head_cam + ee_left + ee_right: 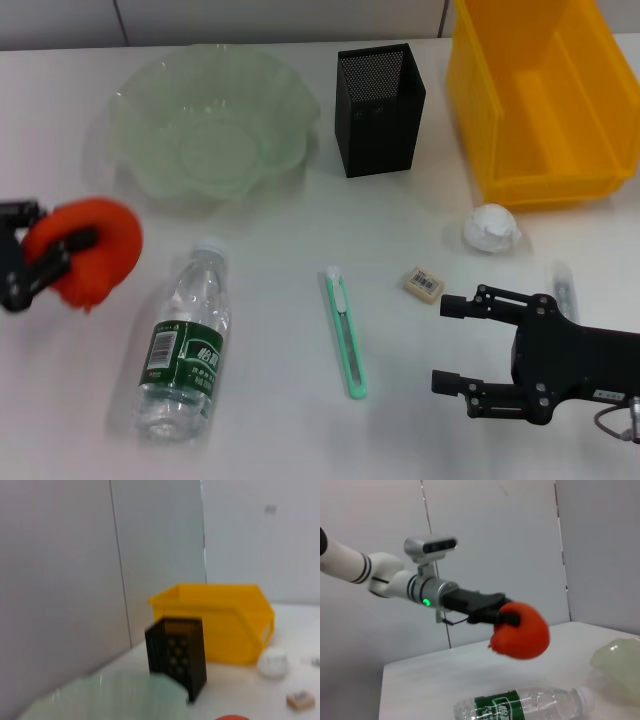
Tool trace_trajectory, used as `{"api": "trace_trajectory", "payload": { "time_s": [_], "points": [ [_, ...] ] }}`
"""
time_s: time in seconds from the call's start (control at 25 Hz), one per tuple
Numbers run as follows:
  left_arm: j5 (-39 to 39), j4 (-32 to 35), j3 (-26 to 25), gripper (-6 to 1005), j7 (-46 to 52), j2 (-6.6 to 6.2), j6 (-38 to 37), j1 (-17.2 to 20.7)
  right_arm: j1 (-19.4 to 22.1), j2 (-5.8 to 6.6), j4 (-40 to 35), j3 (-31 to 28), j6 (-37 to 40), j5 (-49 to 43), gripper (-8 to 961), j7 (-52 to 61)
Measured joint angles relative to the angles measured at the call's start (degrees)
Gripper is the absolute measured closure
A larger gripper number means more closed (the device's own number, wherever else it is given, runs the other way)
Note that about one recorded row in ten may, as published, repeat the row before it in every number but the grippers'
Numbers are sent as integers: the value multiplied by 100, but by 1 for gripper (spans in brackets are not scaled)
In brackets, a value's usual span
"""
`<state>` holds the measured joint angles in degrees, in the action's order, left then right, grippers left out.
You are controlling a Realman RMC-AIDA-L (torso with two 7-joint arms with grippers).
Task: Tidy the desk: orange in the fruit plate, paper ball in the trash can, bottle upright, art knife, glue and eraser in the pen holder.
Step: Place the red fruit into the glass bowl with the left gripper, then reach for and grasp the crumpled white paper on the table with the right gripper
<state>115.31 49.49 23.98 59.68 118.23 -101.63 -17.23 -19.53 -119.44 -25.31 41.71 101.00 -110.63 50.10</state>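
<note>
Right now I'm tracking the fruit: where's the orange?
Head view, far left: the orange is held in the left gripper, off the desk, near the fruit plate and bottle.

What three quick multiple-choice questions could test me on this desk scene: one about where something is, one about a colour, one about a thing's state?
1. Where is the orange?
A. in the fruit plate
B. held in the left gripper above the desk
C. in the trash can

2. What colour is the trash can?
A. yellow
B. blue
C. black

3. How is the bottle?
A. standing upright
B. lying on its side
C. inside the pen holder

Answers:
1 B: the right wrist view shows the gripper closed on the orange, clear of the desk.
2 A: its walls are bright yellow.
3 B: it lies flat on the desk, cap toward the fruit plate.
</note>
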Motion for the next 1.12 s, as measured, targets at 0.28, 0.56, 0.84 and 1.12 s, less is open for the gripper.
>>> {"api": "trace_trajectory", "payload": {
  "time_s": [0.28, 0.56, 0.84, 1.12],
  "points": [
    [-295, -236, 23, 764, 523, 58, 258, -871, 38, 7, -3, -8, 127, 64, 171, 0],
    [-519, -1494, 85, 818, 440, 63, 1957, -1777, 37, 9, -15, -131, 368, 68, 170, 78],
    [-957, -2444, 145, 742, -226, 71, 3102, -2168, 37, 26, -193, -566, 798, 68, 179, 841],
    [-963, -2153, 467, 463, -194, 34, 2309, -1795, 51, -4, -1755, -821, 1315, 275, 194, 2766]
  ]
}}
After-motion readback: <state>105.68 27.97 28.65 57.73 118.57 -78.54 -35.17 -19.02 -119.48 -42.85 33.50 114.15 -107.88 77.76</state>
